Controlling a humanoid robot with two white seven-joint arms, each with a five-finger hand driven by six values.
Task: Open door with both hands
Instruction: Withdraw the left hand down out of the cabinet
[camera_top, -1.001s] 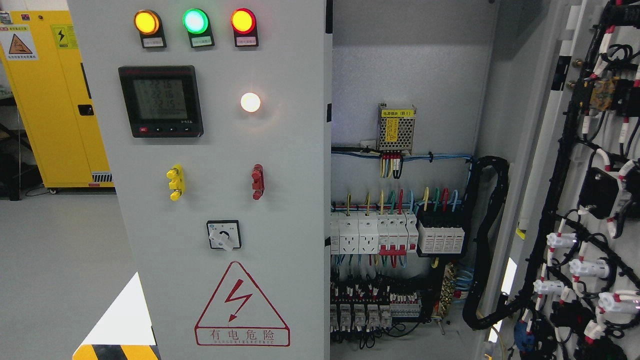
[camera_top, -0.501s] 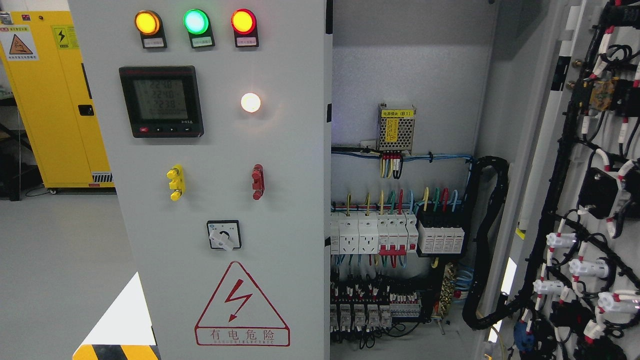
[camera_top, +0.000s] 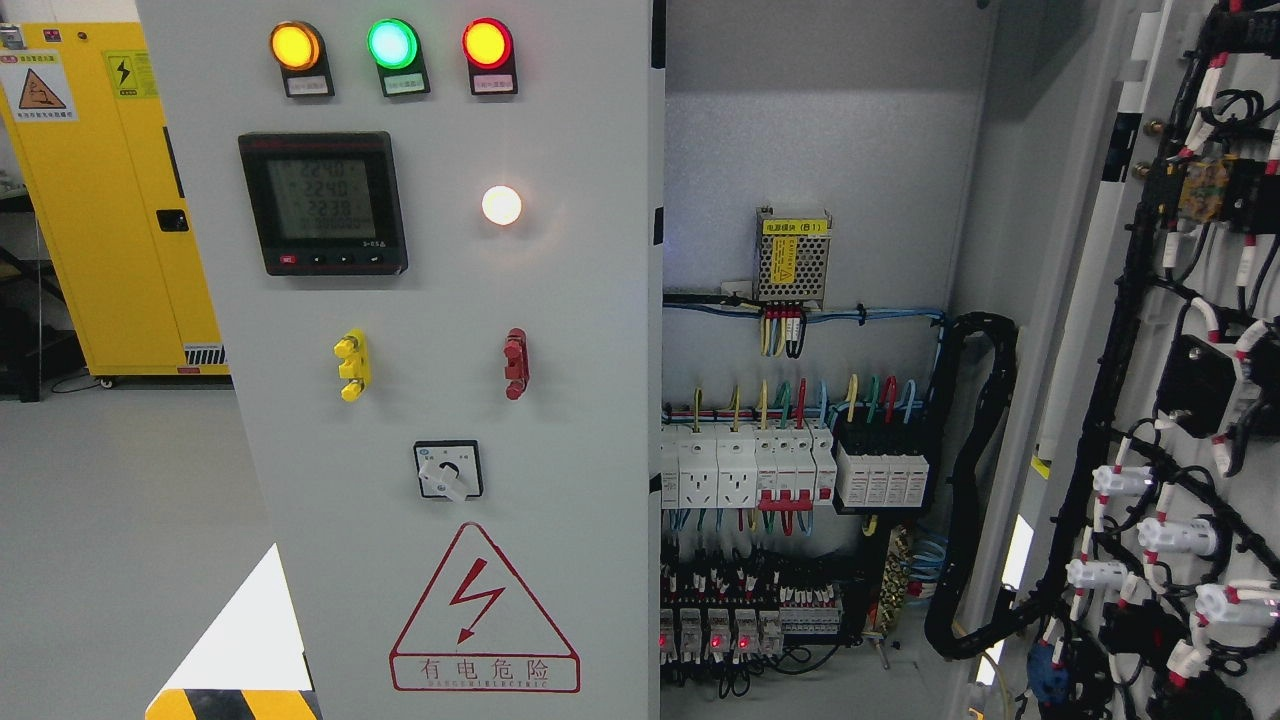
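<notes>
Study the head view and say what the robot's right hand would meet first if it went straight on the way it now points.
That cannot be settled: neither hand shows in this view, so no pointing line exists. Ahead stand the closed left door and the open right door, with the breakers between them.

Bright, even light, sharp focus edge to edge. White lamp (camera_top: 501, 205) on the grey door (camera_top: 580, 330) blows out with a soft halo. Top three lamps (camera_top: 391, 43) glow saturated. Cabinet interior (camera_top: 810, 130) is shaded at the top. Meter screen (camera_top: 322, 197) is dim and hard to read.
</notes>
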